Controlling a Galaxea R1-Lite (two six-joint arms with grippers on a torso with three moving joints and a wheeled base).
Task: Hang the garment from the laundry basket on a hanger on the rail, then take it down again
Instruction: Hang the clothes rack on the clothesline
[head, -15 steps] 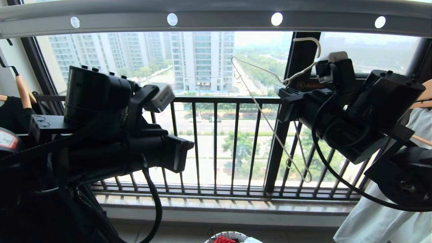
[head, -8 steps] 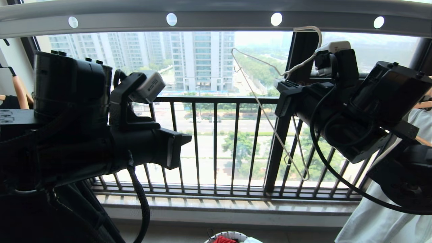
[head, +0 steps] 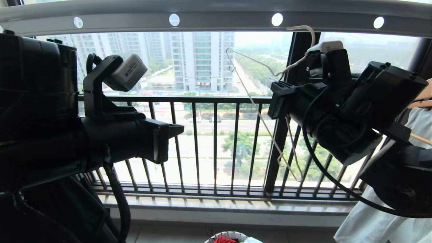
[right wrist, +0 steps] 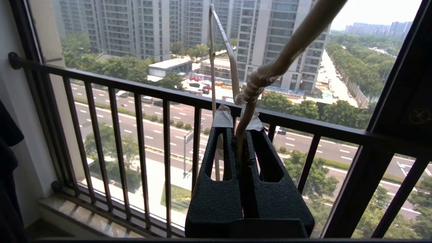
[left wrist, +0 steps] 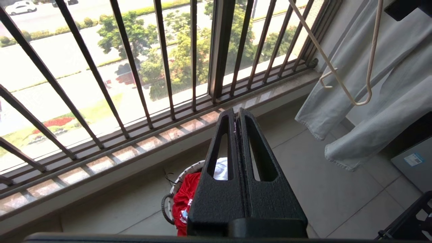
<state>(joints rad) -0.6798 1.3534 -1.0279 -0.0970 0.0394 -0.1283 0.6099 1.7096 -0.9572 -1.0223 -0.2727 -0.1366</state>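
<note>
My right gripper (head: 276, 94) (right wrist: 238, 118) is shut on the neck of the thin cream hanger (head: 252, 98) (right wrist: 256, 77) and holds it up at the right. The hook's top overlaps the lower edge of the grey rail (head: 222, 20) with its round white holes. The hanger's body tilts down towards the window. My left gripper (head: 180, 127) (left wrist: 236, 113) is shut and empty, raised at the left. Far below it stands the laundry basket (left wrist: 167, 209) (head: 229, 234), with the red garment (left wrist: 184, 202) (head: 222, 240) lying inside.
The black railing (head: 216, 141) of vertical bars closes the balcony ahead, with a stone sill below it. A pale grey garment (head: 371, 216) (left wrist: 371, 101) hangs at the right from a wooden hanger (head: 420, 98). A black garment (right wrist: 6, 152) hangs at the far left.
The left arm has risen and drawn back to the left. The right gripper has carried the hanger slightly left and up, bringing its hook close under the rail.
</note>
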